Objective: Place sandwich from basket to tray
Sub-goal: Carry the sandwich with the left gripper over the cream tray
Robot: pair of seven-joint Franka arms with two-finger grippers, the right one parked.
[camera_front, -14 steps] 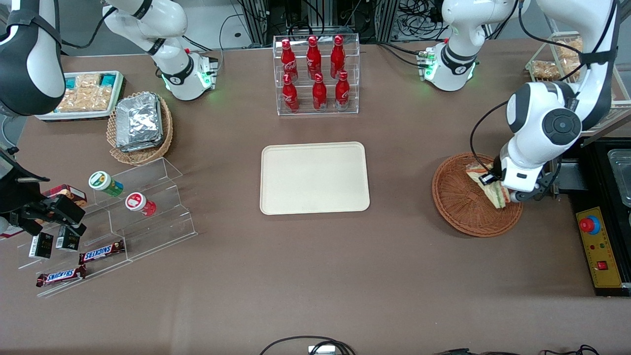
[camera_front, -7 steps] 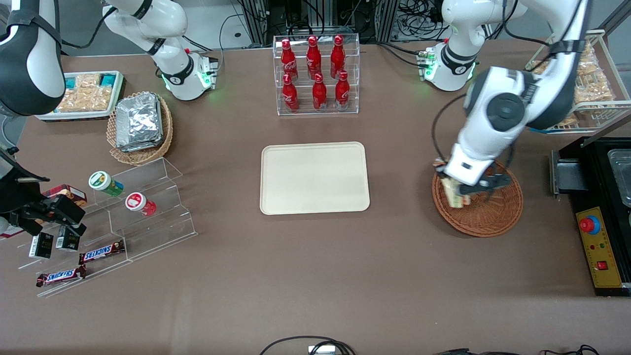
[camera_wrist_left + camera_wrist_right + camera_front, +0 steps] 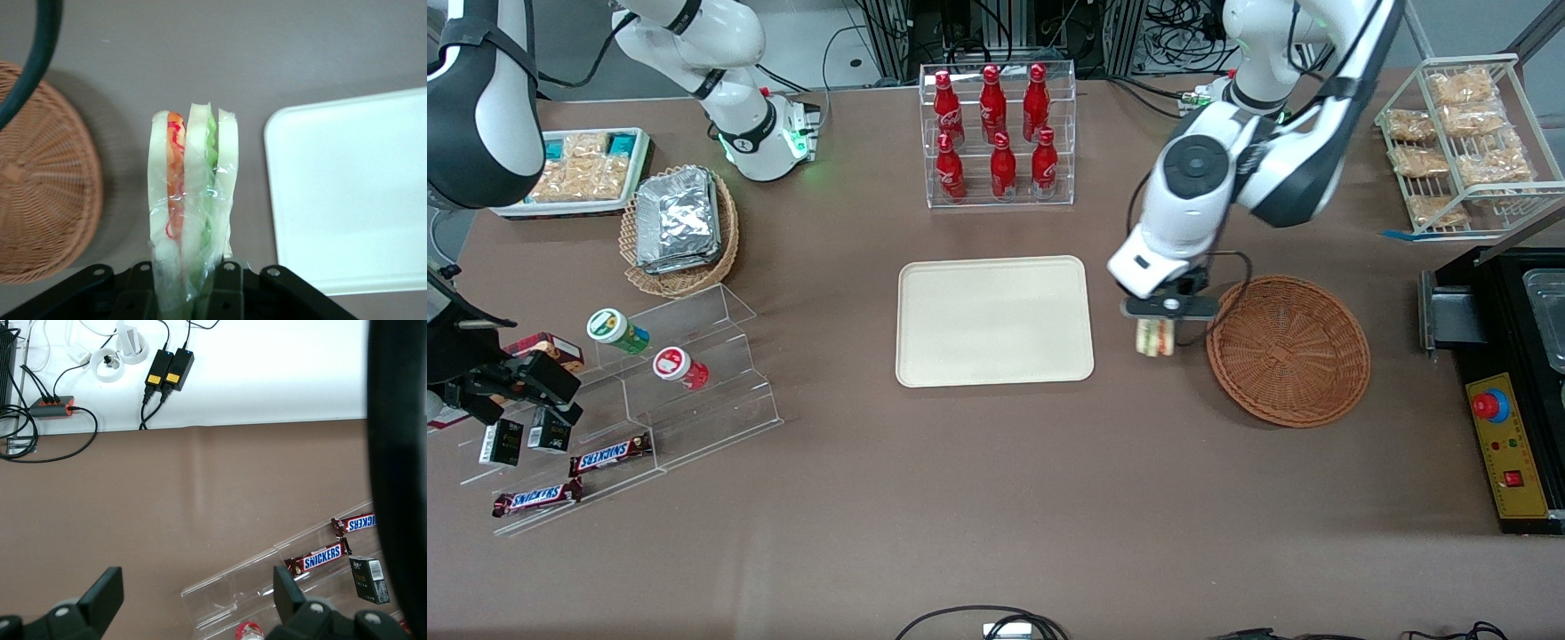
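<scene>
My left gripper [image 3: 1156, 331] hangs above the bare table between the beige tray [image 3: 994, 320] and the reddish-brown wicker basket [image 3: 1288, 349], shut on the clear-wrapped wedge sandwich [image 3: 1154, 337]. In the left wrist view the sandwich [image 3: 192, 200] stands between the black fingers [image 3: 230, 283], its pale bread and orange, red and green layers showing. The gripper [image 3: 188, 293] holds its wrapped end. The basket [image 3: 41, 193] and the tray [image 3: 350, 193] lie to either side of it, and the basket holds nothing.
A clear rack of red bottles [image 3: 996, 133] stands farther from the front camera than the tray. A tan basket of foil packets [image 3: 679, 227], an acrylic stand with cans and Snickers bars [image 3: 640, 391] lie toward the parked arm's end. A wire rack of snack bags [image 3: 1463, 142] and a black control box [image 3: 1507, 444] sit toward the working arm's end.
The left gripper has lifted the sandwich out of the basket and carried it toward the tray; it now hangs over the table just outside the basket's rim.
</scene>
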